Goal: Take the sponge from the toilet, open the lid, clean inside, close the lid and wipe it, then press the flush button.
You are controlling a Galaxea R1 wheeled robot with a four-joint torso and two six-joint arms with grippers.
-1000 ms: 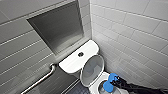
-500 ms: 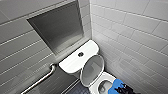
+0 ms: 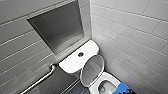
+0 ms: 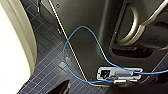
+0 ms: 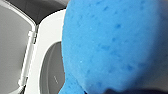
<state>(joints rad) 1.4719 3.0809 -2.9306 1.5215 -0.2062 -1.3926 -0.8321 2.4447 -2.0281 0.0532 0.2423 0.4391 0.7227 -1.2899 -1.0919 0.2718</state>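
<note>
Overall: a tight tiled corner seen from above, with a white glossy ceramic toilet [image 3: 72,65] set against the back wall.
Tank: its flat, rounded-rectangular top carries a small dark round flush button [image 3: 80,54] near the middle.
Lid: the white glossy oval lid [image 3: 92,70] stands raised and tilted back against the front of the tank, its greyish underside facing the bowl. The right wrist view catches the same underside [image 5: 12,42] with the hinge at its edge.
Bowl: the white oval bowl [image 3: 110,80] lies open, with a little water low inside.
Sponge: the small bright blue porous foam sponge [image 3: 122,88] sits at the bowl's near right side, over the rim, by the lower edge of the head view. In the right wrist view it looms close to the lens [image 5: 112,45], with the white rim and the grey bowl opening beside it.
Right arm: the right gripper [image 3: 125,91] is clamped on the sponge. The pad hides most of the gripper, and only dark bits show at its lower edge.
Left arm: whether the left gripper is open or closed cannot be told. Its wrist view looks down on the dark blue small-tiled floor [image 4: 45,65], with a thin blue cable [image 4: 82,47] looping across a dark panel.
Back wall: a grey recessed rectangular niche [image 3: 58,27] sits above the tank.
Side wall: large white glossy tiles [image 3: 135,37] run beside the toilet.
Rail: a bent silver metal grab bar [image 3: 41,80] is fixed to the grey wall near the tank.
</note>
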